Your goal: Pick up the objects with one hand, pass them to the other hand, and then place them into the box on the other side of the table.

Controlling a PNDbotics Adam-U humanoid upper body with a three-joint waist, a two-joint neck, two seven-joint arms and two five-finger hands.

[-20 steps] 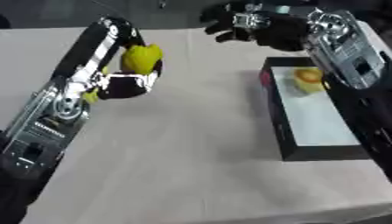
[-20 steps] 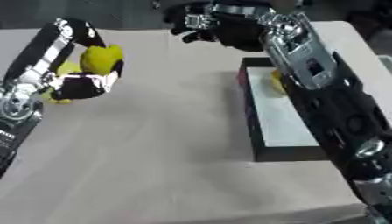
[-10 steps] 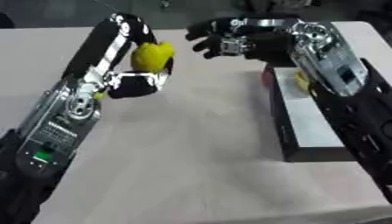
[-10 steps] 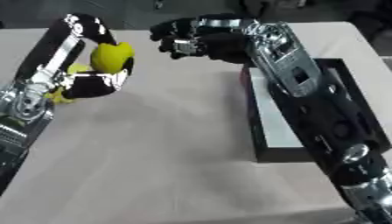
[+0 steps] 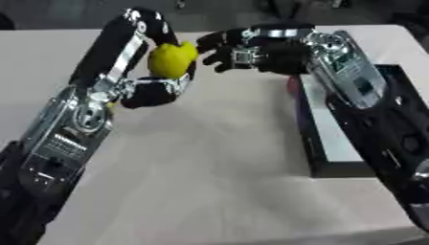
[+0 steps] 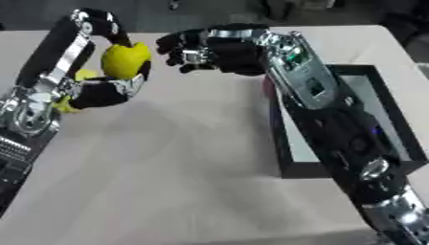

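Held above the far left of the surface (image 5: 209, 182), the round yellow fruit (image 5: 171, 59) is clasped by the left robot hand (image 5: 159, 91). The right robot hand (image 6: 209, 50), fingers spread, is just beside it. A mistimed release could drop it short of the black box (image 6: 289, 162).

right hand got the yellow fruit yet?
No, the yellow fruit sits in the left hand, fingers curled round it, while the right hand is open just beside it with a visible gap.
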